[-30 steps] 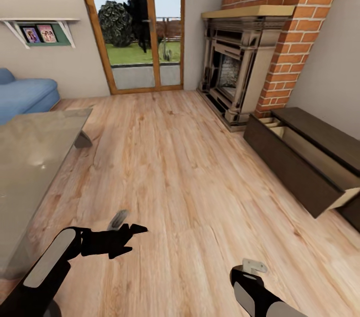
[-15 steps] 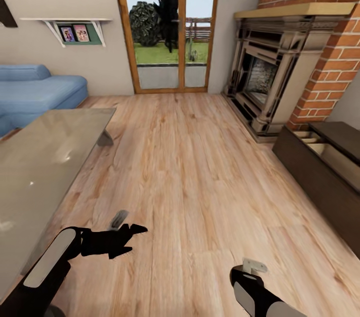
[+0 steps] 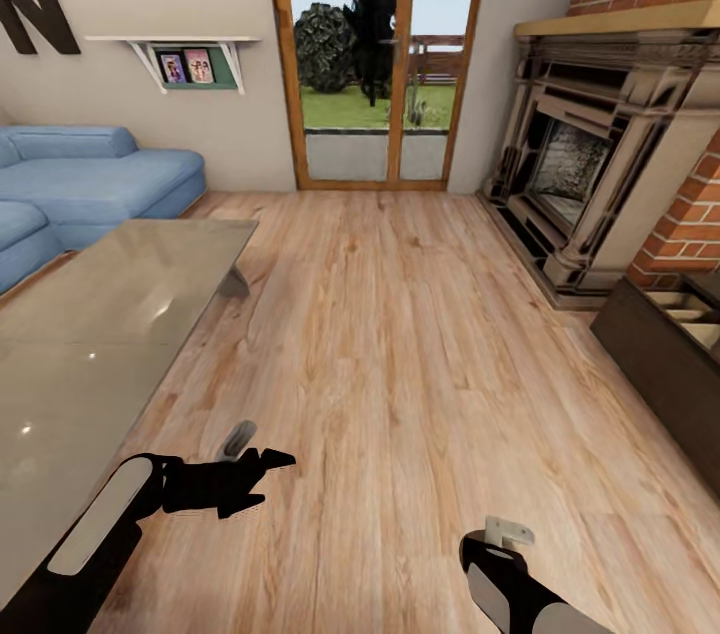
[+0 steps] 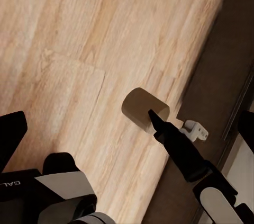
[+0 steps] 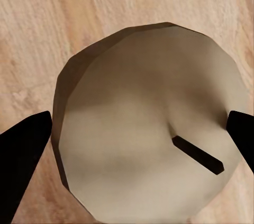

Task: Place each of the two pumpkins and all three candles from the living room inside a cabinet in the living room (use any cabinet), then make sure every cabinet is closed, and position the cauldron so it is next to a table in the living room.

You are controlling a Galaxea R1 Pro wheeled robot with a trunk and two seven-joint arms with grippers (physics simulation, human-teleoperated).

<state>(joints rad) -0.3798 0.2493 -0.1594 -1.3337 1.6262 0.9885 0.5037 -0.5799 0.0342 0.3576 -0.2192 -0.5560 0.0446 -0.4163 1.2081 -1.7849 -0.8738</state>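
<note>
— Candle [image 5: 143, 102], whereabouts?
— Clamped in the right gripper [image 5: 135, 144], one black finger [image 5: 24, 155] at each side of the tan cylinder. Flat end turned to the right wrist camera, with a thin dark sliver on that face. Plank floor [image 5: 32, 17] behind it, not touching.
— Seen from the left wrist as well?
— Yes: short tan candle [image 4: 144, 108] hanging over the wood floor, a small pale bracket [image 4: 193, 128] just beside it.
— Left gripper [image 3: 265, 482]?
— Holding nothing, pointed fingers spread apart, hovering over bare floor just off the near edge of the table [image 3: 100, 334].
— Table itself?
— Greyish glass top on the left of the head view, one slanted grey leg [image 3: 235, 282] under its far corner. Blue sofa [image 3: 90, 174] beyond the far edge.
— Cabinet [image 3: 660, 364]?
— Low and dark brown, at the right wall, just this side of the fireplace [image 3: 600, 164]. Drawer pulled out, pale interior [image 3: 690, 309] showing at its far end. Contents: cannot tell.
— Straight ahead?
— Wood-framed glass door [image 3: 375, 54] on the far wall, with a shelf of photos [image 3: 190, 64] on the wall beside it.
</note>
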